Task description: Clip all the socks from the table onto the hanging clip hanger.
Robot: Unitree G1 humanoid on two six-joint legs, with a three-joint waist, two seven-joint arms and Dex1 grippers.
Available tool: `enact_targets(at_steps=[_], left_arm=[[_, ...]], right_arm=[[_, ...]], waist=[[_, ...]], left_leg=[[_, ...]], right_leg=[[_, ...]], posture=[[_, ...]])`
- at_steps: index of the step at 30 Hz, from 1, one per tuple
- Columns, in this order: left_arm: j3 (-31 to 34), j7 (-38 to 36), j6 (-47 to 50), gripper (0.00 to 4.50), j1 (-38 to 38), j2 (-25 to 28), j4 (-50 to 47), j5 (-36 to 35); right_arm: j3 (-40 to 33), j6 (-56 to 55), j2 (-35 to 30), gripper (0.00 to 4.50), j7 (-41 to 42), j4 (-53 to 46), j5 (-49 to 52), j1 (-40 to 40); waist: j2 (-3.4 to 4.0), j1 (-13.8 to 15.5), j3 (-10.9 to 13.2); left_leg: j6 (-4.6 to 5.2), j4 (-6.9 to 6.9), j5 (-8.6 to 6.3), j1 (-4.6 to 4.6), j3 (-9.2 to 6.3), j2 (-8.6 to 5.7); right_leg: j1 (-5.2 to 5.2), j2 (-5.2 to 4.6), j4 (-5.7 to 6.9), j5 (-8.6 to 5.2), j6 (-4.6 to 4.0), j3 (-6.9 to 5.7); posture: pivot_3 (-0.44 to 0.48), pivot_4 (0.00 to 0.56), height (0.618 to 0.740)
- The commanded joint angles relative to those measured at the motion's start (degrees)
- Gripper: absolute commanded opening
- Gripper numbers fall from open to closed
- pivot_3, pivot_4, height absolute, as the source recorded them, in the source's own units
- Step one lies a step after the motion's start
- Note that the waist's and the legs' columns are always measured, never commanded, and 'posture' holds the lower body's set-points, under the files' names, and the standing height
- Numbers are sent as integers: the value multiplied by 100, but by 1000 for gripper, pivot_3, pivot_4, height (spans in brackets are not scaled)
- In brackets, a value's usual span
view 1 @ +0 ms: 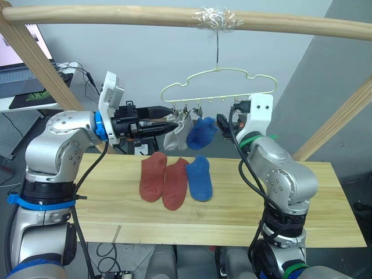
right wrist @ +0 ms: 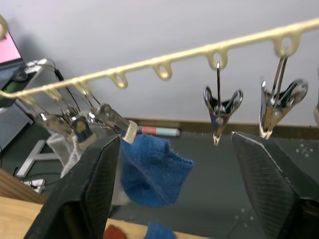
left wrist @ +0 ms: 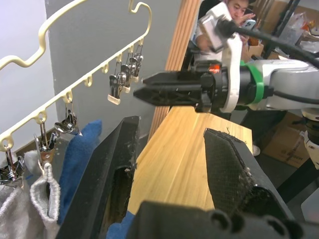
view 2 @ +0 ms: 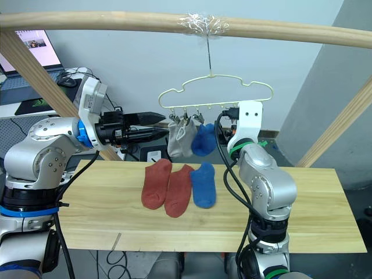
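A grey wall is backing the table (view 1: 279,203), where two rust-red socks (view 1: 164,180) and one blue sock (view 1: 199,178) are lying side by side. Above them the clip hanger (view 1: 218,87) is hanging from a wooden pole (view 1: 116,16), carrying two grey socks (view 1: 178,133) and a blue one (view 1: 202,132) — all clipped. The left gripper (view 1: 170,124) is reaching toward the grey pair, fingers spread and empty. The right gripper (right wrist: 174,164) is hovering just under the free clips (right wrist: 219,107) — also released.

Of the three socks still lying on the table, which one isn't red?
The blue sock, at the row's right end; the two beside it are rust-red.
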Motion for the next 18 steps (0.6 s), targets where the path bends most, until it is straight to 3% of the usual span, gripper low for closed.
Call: enact_targets(at_steps=[1,12,15,18], left_arm=[[70,44,-53,2300,-49,7,-116,5],[137,208,21,2300,35,38,-287,-44],[152,265,50,2300,59,40,-325,-59],[150,319,68,2300,72,26,-346,-65]], right_arm=[[-45,-346,-72,3610,62,172,35,-171],[-89,-1149,-502,3610,142,1344,-46,-546],[-129,-1244,-522,3007,126,1527,-14,-657],[-181,-1309,-534,3007,144,1704,40,-773]], waist=[[0,1,0],[0,14,0],[0,16,0],[0,17,0]], left_leg=[[0,0,0,0,0,0],[1,-1,0,0,0,0],[1,-4,0,-1,1,0],[1,-5,0,-2,1,0]], right_leg=[[0,0,0,0,0,0],[0,0,0,0,0,0],[-3,0,0,0,0,0],[-3,0,0,0,0,0]], posture=[[121,139,740],[148,135,740],[159,137,740],[160,139,740]])
